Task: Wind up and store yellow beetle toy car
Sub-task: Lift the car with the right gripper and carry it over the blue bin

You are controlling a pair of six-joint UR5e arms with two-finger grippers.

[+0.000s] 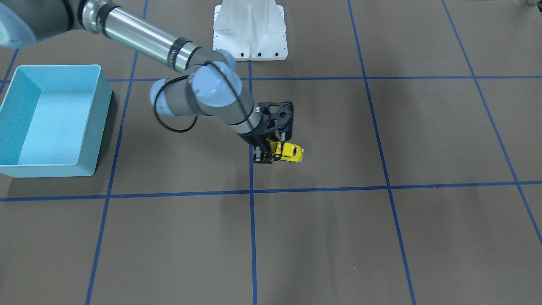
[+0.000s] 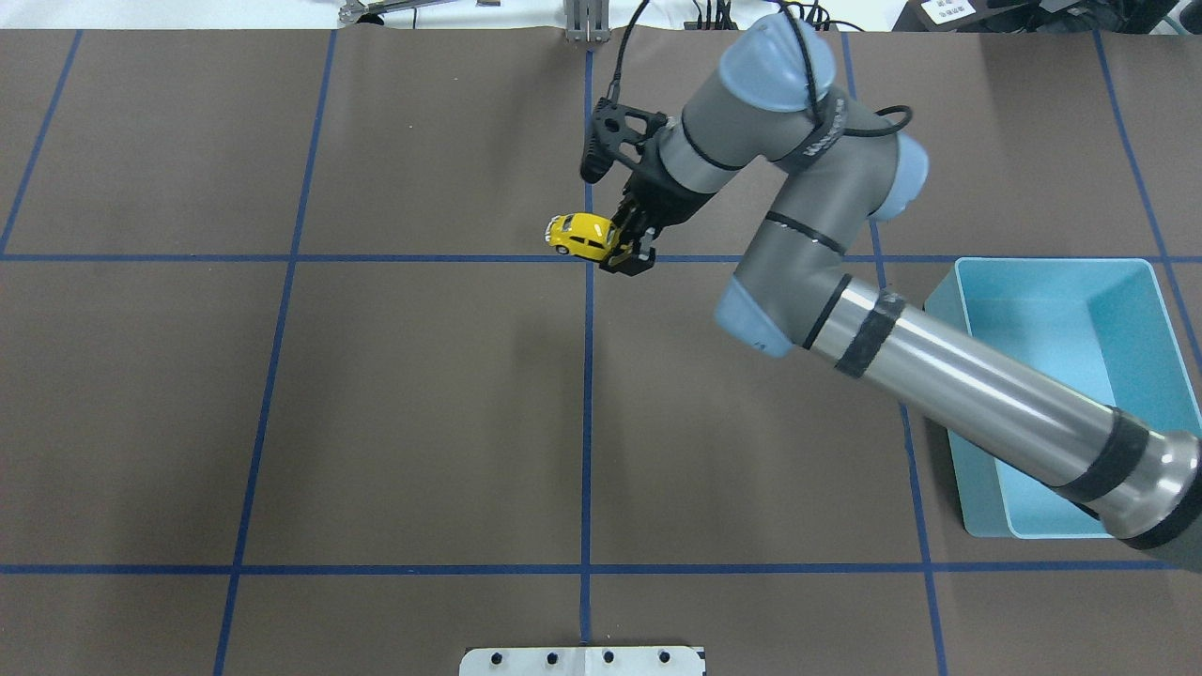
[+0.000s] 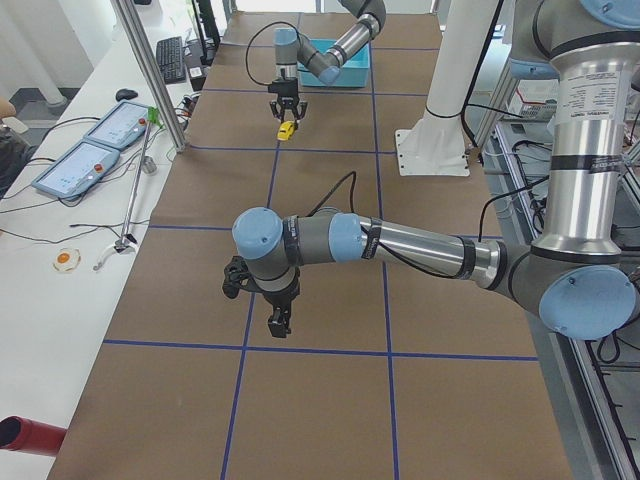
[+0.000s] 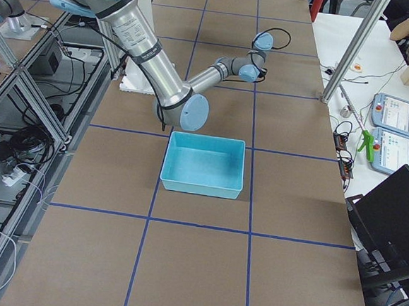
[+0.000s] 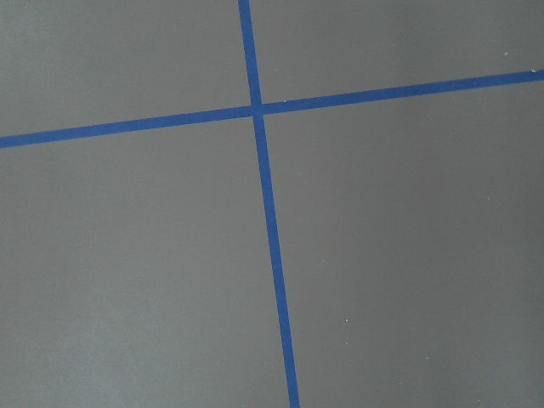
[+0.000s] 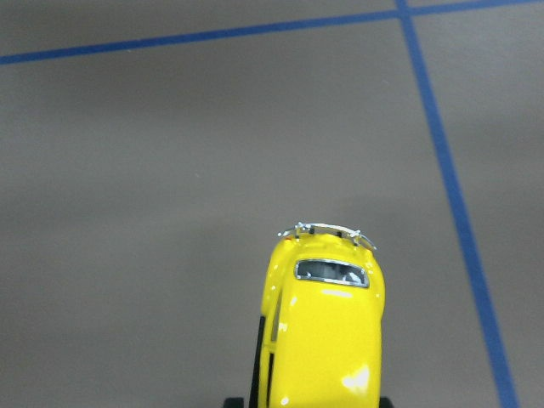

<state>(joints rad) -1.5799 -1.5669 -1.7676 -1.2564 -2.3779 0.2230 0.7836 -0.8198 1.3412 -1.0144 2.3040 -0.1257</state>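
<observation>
The yellow beetle toy car (image 2: 580, 234) is held at one end between the fingers of my right gripper (image 2: 624, 246), just left of a blue tape crossing. It also shows in the front-facing view (image 1: 291, 152) and fills the bottom of the right wrist view (image 6: 327, 340), roof up. Its wheels do not touch the table. My right gripper (image 1: 270, 153) is shut on it. My left gripper (image 3: 278, 325) shows only in the exterior left view, pointing down over the brown table; I cannot tell whether it is open or shut.
An open light blue bin (image 2: 1117, 319) stands at the robot's right side, partly under the right arm; it also shows in the front-facing view (image 1: 46, 169). A white arm base (image 1: 250, 34) sits at the robot's edge. Blue tape lines cross the brown table.
</observation>
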